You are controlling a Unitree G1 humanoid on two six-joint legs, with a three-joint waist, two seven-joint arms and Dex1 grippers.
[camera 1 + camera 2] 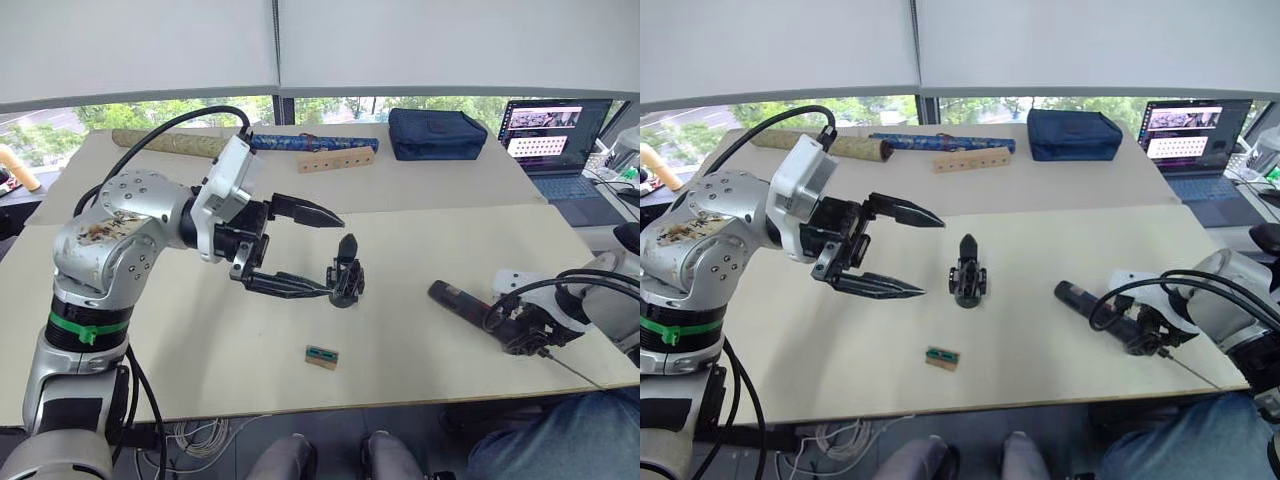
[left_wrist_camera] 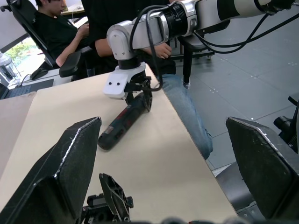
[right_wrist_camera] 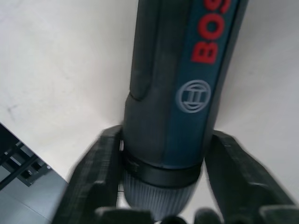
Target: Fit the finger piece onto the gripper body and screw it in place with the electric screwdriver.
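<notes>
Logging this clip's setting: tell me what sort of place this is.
Probably an office or lab used for robot trials: a laptop beside a tan worktable by a window, and a seated person at a desk.

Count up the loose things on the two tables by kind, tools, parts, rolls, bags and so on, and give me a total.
Electric screwdriver: 1
Gripper body, finger piece standing on it: 1
Small green-and-tan block: 1
Rolled tubes, blue and tan: 2
Wooden strip with holes: 1
Navy pouch: 1
Laptop: 1
Total: 8
</notes>
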